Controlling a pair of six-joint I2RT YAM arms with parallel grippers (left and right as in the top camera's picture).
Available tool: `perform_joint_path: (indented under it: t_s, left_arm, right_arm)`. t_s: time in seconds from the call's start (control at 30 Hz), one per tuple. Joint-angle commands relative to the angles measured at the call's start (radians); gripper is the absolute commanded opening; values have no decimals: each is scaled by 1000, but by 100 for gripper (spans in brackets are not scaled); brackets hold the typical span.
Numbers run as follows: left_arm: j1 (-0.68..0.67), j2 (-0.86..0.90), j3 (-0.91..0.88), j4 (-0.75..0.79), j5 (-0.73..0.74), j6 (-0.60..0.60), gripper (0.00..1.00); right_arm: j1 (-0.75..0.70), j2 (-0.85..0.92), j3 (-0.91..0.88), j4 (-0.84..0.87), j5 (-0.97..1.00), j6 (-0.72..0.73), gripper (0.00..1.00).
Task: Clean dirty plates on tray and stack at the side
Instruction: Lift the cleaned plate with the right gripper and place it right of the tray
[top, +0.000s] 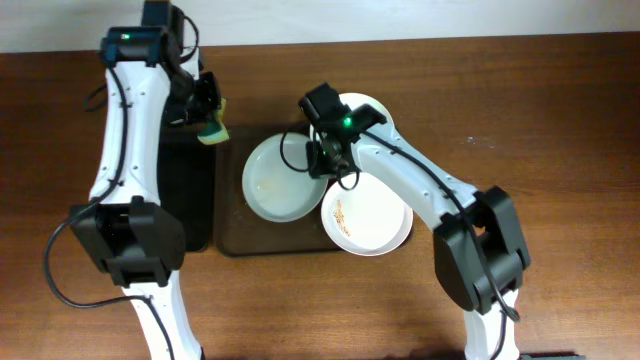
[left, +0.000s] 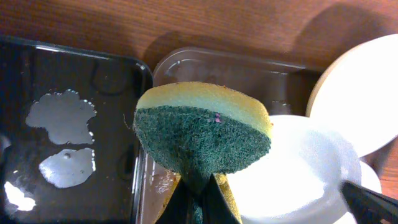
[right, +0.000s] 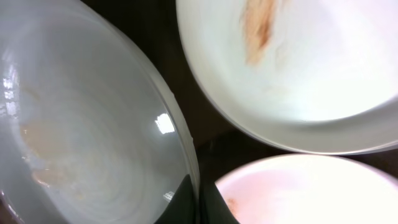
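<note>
Of three white plates, two lie on the dark brown tray and the left one is held above it. My right gripper is shut on the right rim of the left plate. The right wrist view shows its jaws pinching that rim, with the plate faintly smeared. A second plate lies at the tray's far right corner. A third, with orange-brown smears, lies at the near right. My left gripper is shut on a yellow and green sponge, held above the tray's far left corner. The left wrist view shows the sponge in the jaws.
A black bin stands to the left of the tray, partly under my left arm. Water puddles lie on its bottom. The wooden table extends to the right of the tray.
</note>
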Motion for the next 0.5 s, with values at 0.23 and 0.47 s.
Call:
perform_joint_path:
  t_s: [0.23,0.47]
  left_arm:
    - [38,-7,15,27,110,53,1]
    - [38,-7,15,31,99,52,1]
  right_arm:
    - [310,-59,72,-164,1020,47,4]
    - [370,-59,72,-231,1141,151,4]
